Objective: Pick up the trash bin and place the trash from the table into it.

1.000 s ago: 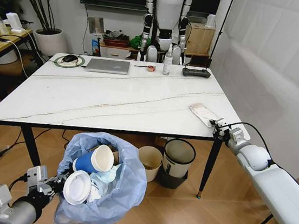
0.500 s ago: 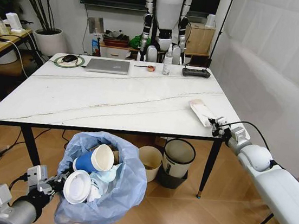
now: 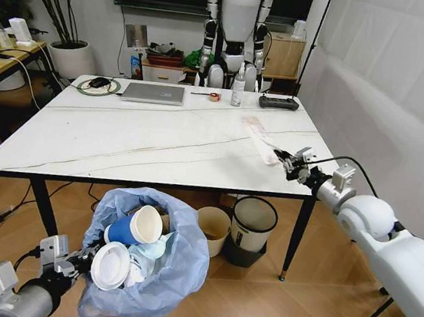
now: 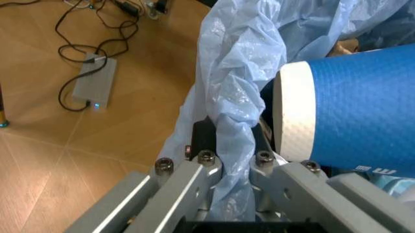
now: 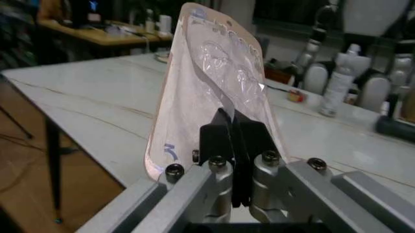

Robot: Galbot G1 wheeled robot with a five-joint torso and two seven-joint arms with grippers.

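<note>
The trash bin, lined with a crinkled light-blue bag, hangs low in front of the table. My left gripper is shut on its rim. In the left wrist view the fingers pinch the bag beside a blue paper cup. The bin holds a blue cup and a white lid. My right gripper is shut on a flat pale plastic wrapper, held tilted above the table's right side. The right wrist view shows the wrapper upright in the gripper.
At the table's far edge lie a laptop, a coiled cable, a bottle and a black controller. Under the table stand a cream bin and a white bin with a black rim. A humanoid robot stands behind.
My right gripper has lifted the wrapper off the table's right edge and carried it up and to the left. The left arm and the bin have stayed in place.
</note>
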